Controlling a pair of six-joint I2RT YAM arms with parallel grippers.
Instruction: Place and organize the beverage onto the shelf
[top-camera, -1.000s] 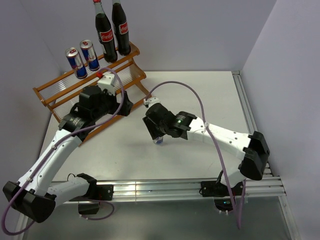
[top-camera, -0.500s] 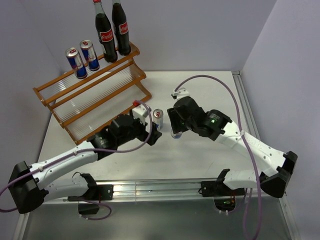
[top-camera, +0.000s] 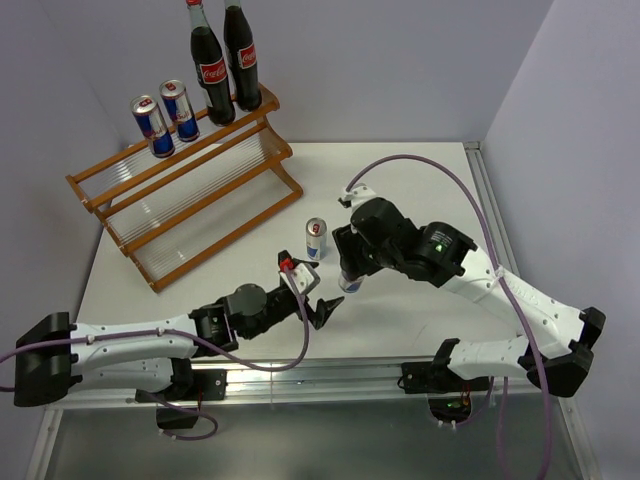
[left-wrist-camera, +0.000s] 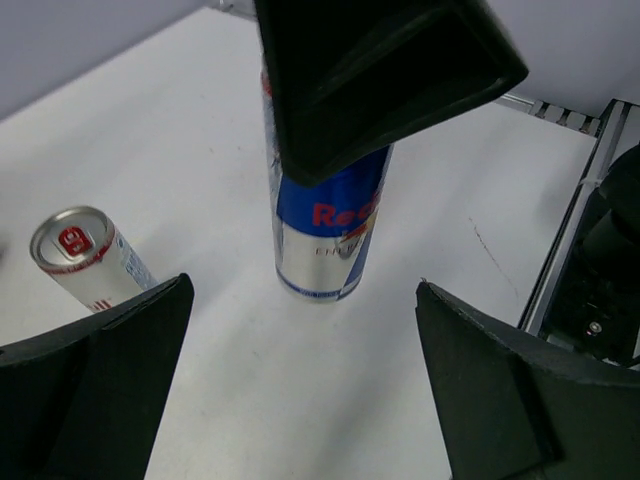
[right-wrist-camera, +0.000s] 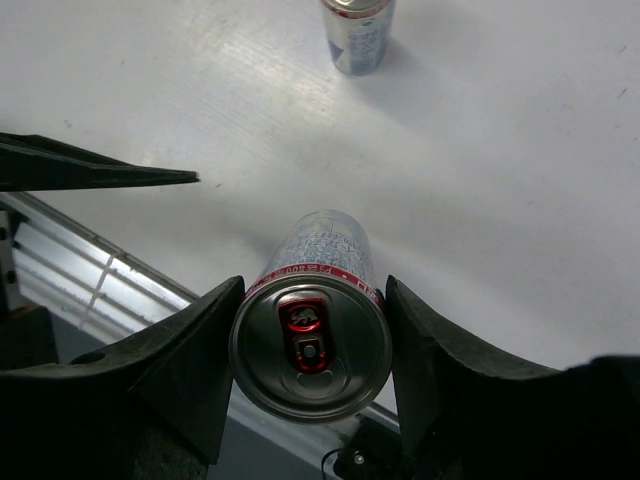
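The right gripper (top-camera: 349, 272) is clamped from above on the upper part of an upright energy-drink can (left-wrist-camera: 325, 235), long axis vertical. Its base hangs clear of the table (top-camera: 420, 190), and the overhead view shows the can's lower part below the fingers. The shelf (top-camera: 200, 190) lies well apart to the far left, beyond a second can (top-camera: 316, 240) standing free, and the left gripper (top-camera: 325, 311), jaws wide apart and empty, faces the held can from close by, probably the better placed to take it over
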